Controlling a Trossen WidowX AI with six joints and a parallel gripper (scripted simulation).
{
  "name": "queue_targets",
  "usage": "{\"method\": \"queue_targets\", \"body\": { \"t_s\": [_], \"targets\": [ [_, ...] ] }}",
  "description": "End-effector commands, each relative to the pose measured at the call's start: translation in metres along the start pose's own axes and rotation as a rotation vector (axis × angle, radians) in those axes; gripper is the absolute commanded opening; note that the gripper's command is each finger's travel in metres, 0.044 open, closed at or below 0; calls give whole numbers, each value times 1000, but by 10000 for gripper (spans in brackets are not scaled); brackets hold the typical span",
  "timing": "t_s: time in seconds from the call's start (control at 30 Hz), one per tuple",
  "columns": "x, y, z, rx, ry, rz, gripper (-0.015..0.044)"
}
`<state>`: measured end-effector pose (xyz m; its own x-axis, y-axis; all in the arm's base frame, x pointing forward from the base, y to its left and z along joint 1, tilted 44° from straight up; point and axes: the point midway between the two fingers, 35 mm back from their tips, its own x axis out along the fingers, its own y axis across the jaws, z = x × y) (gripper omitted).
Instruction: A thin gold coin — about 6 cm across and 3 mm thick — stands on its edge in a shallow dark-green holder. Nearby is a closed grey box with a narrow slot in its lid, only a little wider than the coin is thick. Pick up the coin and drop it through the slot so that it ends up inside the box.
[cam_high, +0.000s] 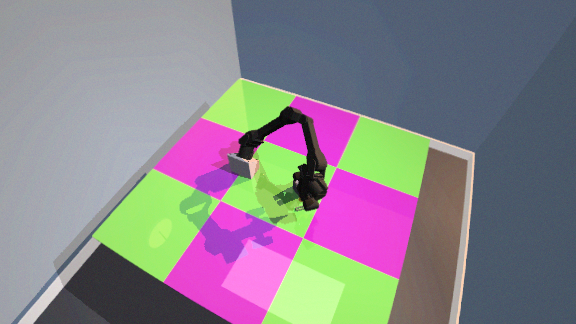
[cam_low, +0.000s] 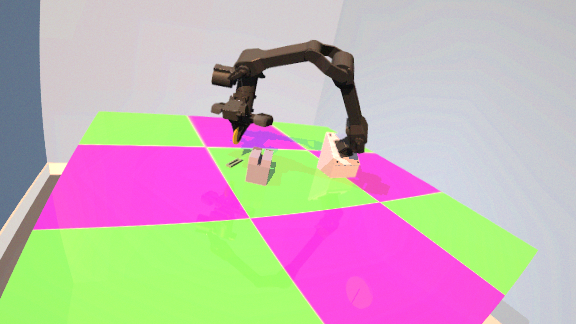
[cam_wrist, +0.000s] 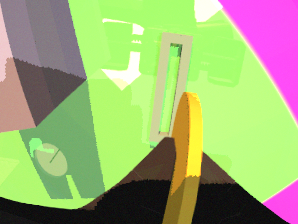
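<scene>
1. One gold coin (cam_wrist: 181, 183) is pinched on edge in the end effector (cam_low: 238, 131), whose fingers are clamped together on its faces; the coin hangs clear of the tabletop (cam_low: 150, 260), lifted out of its holder.
2. In the wrist view the coin's upper rim overlaps the near end of the holder (cam_wrist: 170, 90), a long narrow frame lying flat below it on a green square.
3. From the side, the holder (cam_low: 233, 163) shows as a small dark pair of bars on the tabletop, almost under the coin (cam_low: 236, 135) and just left of the box.
4. The box (cam_low: 259, 167) sits on the green square near the middle, a short way in front of and below the end effector; a notch shows in its top, though the slot itself is hard to make out.
5. The arm (cam_low: 300, 55) arches up from its base (cam_low: 345, 160) and reaches over to the coin.
6. The tabletop is a checkerboard of green and magenta squares, with pale walls behind.
</scene>
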<state>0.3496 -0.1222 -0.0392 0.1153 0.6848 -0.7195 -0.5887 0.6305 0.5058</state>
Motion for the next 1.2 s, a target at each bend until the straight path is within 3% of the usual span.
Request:
{"method": "queue_targets", "body": {
  "t_s": [0.0,0.33,0.67,1.17],
  "targets": [
    [-15,1,1,-10,1,-7,0],
    [-31,3,0,-16,1,-6,0],
    [-32,12,-3,-309,2,-6,0],
    [-32,24,4,-314,2,-6,0]
  ]
}}
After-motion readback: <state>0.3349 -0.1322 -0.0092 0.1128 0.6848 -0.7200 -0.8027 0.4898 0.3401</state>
